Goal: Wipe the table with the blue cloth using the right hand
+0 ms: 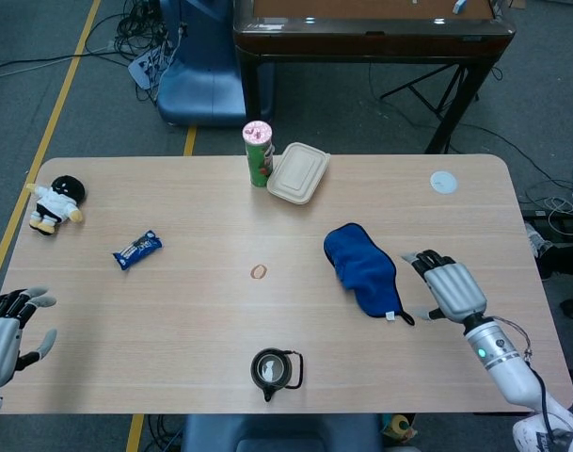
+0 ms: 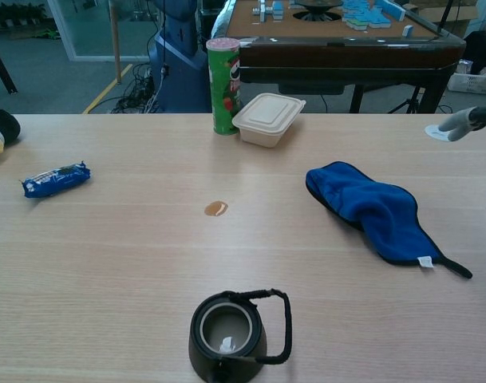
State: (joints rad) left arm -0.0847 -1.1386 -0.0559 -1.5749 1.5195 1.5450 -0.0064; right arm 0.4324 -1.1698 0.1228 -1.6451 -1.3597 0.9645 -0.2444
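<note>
The blue cloth (image 1: 363, 269) lies crumpled on the table right of centre, its black-edged tail and white tag pointing toward the near right; the chest view shows the cloth (image 2: 373, 207) too. My right hand (image 1: 450, 288) hovers just right of the cloth with fingers spread, holding nothing; only its fingertips (image 2: 456, 123) enter the chest view at the right edge. A small brown spot (image 1: 259, 272) marks the table centre. My left hand (image 1: 6, 330) hovers open over the near left corner.
A black kettle (image 1: 273, 370) stands near the front edge. A green chip can (image 1: 258, 153) and a beige food box (image 1: 298, 172) stand at the back. A blue snack pack (image 1: 137, 249) and a plush toy (image 1: 53, 204) lie left. A white disc (image 1: 443, 182) lies back right.
</note>
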